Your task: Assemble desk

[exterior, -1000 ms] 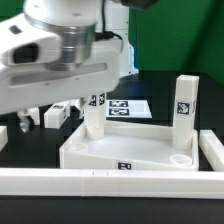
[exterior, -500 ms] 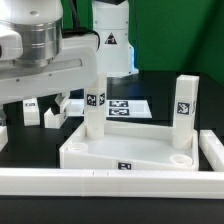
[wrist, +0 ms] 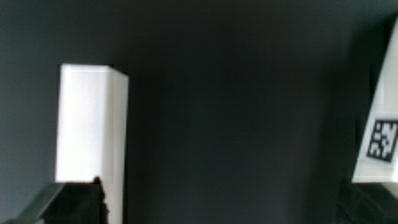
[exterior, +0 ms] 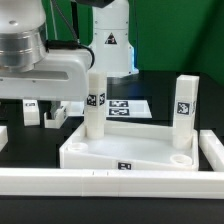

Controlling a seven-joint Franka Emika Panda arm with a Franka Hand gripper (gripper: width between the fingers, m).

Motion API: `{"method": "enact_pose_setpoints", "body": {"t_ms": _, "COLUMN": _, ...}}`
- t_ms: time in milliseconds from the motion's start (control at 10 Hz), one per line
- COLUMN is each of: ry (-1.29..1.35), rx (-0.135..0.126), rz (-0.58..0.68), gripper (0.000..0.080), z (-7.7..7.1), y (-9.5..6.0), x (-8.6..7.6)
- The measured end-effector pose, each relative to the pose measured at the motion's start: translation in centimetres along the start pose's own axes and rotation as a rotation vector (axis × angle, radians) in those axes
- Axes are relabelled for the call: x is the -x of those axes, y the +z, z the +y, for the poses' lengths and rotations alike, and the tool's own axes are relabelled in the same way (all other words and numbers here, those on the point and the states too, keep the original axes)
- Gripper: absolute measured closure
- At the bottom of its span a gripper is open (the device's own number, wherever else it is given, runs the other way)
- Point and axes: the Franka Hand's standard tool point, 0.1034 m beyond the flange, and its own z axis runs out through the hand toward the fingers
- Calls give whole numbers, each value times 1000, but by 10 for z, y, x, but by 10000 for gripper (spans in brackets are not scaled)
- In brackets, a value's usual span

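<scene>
The white tray-like tabletop (exterior: pixel 125 150) lies socket side up on the black table. Two tagged white legs stand upright in its far corners, one at the exterior view's left (exterior: pixel 94 108) and one at its right (exterior: pixel 184 105). Two more loose legs (exterior: pixel 30 110) (exterior: pixel 57 117) lie on the table to the left of the tabletop. The arm's white hand (exterior: pixel 45 75) hangs above them. In the wrist view my gripper (wrist: pixel 217 208) is open over bare table, with a plain white border rail by one finger and a tagged leg (wrist: pixel 379 135) by the other.
Long white border rails run along the front (exterior: pixel 100 182), the exterior view's right (exterior: pixel 212 150) and its left (exterior: pixel 3 135). The marker board (exterior: pixel 128 107) lies flat behind the tabletop. A white robot base (exterior: pixel 112 40) stands at the back.
The arm has swung toward the exterior view's left, away from the tabletop, uncovering the far-left upright leg. The jaws stay open.
</scene>
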Motion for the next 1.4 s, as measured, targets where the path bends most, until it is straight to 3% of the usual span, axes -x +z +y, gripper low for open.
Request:
{"method": "enact_pose_setpoints", "body": {"t_ms": 200, "ry": 13, "rx": -8, "rz": -5, "gripper": 150, "z": 2, "y": 1, "x": 2}}
{"method": "enact_pose_setpoints", "body": {"t_ms": 300, "ry": 72, "rx": -56, "rz": -32, "gripper": 150, "z": 13, "y": 7, "x": 11}}
{"method": "enact_pose_setpoints", "body": {"t_ms": 400, "ry": 97, "rx": -75, "rz": -51, "gripper": 150, "z": 22, "y": 11, "x": 19}}
{"method": "enact_pose_setpoints", "body": {"t_ms": 600, "ry": 149, "rx": -143, "rz": -52, "gripper": 150, "z": 28, "y": 22, "x": 30}}
{"method": "enact_pose_setpoints", "body": {"t_ms": 900, "ry": 141, "rx": -139, "rz": -53, "gripper": 150, "z": 25, "y": 22, "x": 28}}
{"method": "enact_pose_setpoints", "body": {"t_ms": 1000, "ry": 168, "rx": -151, "rz": -58, "gripper": 150, "z": 24, "y": 24, "x": 30}}
{"method": "enact_pose_setpoints", "body": {"t_ms": 1100, "ry": 290, "rx": -225, "rz": -91, "gripper": 150, "z": 19, "y": 34, "x": 38}}
{"method": "enact_pose_setpoints", "body": {"t_ms": 1200, "ry": 360, "rx": -278, "rz": -128, "gripper": 150, "z": 13, "y": 40, "x": 46}}
{"method": "enact_pose_setpoints", "body": {"t_ms": 1300, "ry": 371, "rx": -294, "rz": -143, "gripper": 150, "z": 9, "y": 44, "x": 50}}
{"method": "enact_pose_setpoints", "body": {"t_ms": 1400, "ry": 365, "rx": -292, "rz": -144, "gripper": 150, "z": 9, "y": 44, "x": 50}}
